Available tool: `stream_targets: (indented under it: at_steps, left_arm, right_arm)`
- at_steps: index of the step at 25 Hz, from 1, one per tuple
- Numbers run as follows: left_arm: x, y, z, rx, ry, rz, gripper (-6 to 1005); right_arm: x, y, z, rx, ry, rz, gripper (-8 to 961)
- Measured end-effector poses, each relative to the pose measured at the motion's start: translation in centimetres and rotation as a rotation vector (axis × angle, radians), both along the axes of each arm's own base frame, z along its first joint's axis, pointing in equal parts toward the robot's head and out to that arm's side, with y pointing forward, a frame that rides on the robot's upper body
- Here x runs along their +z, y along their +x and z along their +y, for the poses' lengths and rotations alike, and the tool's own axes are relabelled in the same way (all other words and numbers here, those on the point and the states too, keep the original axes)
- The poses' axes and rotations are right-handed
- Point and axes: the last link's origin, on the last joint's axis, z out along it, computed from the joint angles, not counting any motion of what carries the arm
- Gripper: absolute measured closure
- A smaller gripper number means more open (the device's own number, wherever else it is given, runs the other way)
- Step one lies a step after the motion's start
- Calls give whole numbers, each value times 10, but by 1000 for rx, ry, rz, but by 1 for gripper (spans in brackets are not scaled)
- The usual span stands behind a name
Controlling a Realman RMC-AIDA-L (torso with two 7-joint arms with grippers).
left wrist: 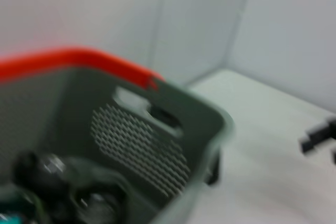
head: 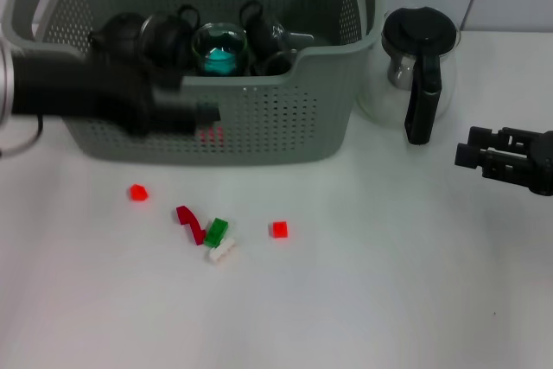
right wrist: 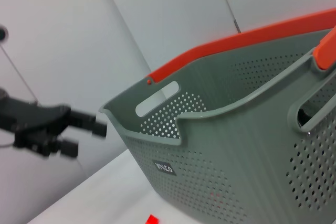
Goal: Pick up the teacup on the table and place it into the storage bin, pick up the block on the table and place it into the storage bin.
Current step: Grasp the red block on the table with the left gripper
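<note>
Several small blocks lay loose on the table (head: 389,300) in front of the bin (head: 259,127): a red cube (head: 138,192) toward the left, a dark red bent piece (head: 187,220) touching a green block (head: 216,231) with a white block (head: 221,251) just below it, and another red cube (head: 278,229) to their right. No teacup stood on the open table. Dark cups (head: 168,36) and a clear one with teal inside (head: 220,51) sat together in the bin, so the teacup half of the task looked done, though which of them was the task's cup could not be told.

The left gripper (head: 206,115) hung blurred in front of the bin's front wall, near its rim, with the blocks below and in front of it. Its fingers were spread. The green and white pair lay with their long axes slanted across the table, and the left arm looked the nearer one to the whole cluster.

The right gripper (head: 471,155) was parked well off to the right, beyond the glass pot (head: 415,71), holding nothing; its fingers were partly open.
</note>
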Motion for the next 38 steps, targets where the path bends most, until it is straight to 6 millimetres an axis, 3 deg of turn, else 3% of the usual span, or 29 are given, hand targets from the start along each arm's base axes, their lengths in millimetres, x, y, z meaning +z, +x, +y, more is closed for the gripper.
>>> stream_targets:
  at_steps: [5, 12, 25, 38]
  left_arm:
    - [-13, -21, -7, 38, -79, 42, 273]
    - [-17, -45, -8, 125, -92, 154, 275]
    - [-45, -87, 6, 277, -54, 175, 278]
    - [-61, -103, 19, 266, -33, 280, 280]
  right_arm:
    - [0, -1, 1, 6, -4, 0, 346]
    - [-1, -1, 0, 6, -7, 1, 347]
    - [0, -1, 0, -1, -9, 3, 347]
    - [-1, 0, 0, -5, -7, 0, 346]
